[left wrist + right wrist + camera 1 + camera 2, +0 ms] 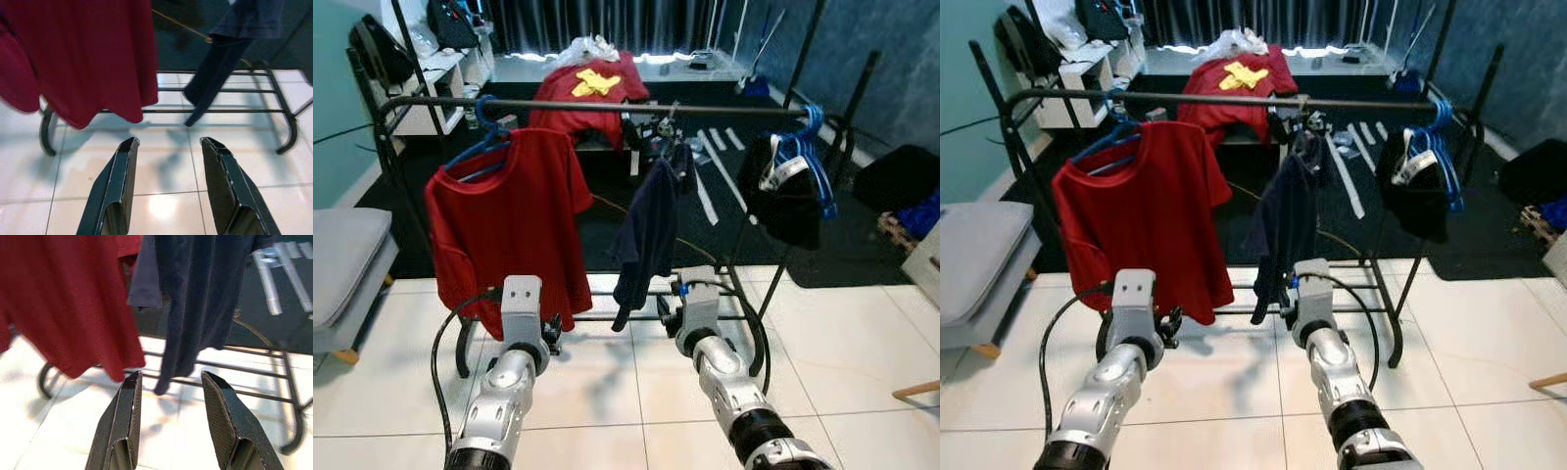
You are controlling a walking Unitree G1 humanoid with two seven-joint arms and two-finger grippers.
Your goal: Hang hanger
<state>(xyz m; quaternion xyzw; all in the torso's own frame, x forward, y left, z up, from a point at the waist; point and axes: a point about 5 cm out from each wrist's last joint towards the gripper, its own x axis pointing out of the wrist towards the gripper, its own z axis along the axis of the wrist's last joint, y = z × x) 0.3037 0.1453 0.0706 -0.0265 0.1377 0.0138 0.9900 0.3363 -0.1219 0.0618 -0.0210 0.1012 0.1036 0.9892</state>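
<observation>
Both the left hand (166, 186) and the right hand (171, 421) are released and hold nothing; to hang well, seat the hook squarely over the rail (607, 105) between the red shirt (509, 215) and the navy garment (646, 235).

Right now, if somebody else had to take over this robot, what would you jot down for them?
Left gripper: open, empty, held low over the white tiles.
Right gripper: open, empty, low in front of the rack's bottom bars.
Rail carries a red shirt on a blue hanger, a navy garment at the middle, and a black garment with a bunch of blue hangers at the right end.
Done: three garments hang.
Left: neither gripper holds a hanger, so confirm whether another one remains.
</observation>
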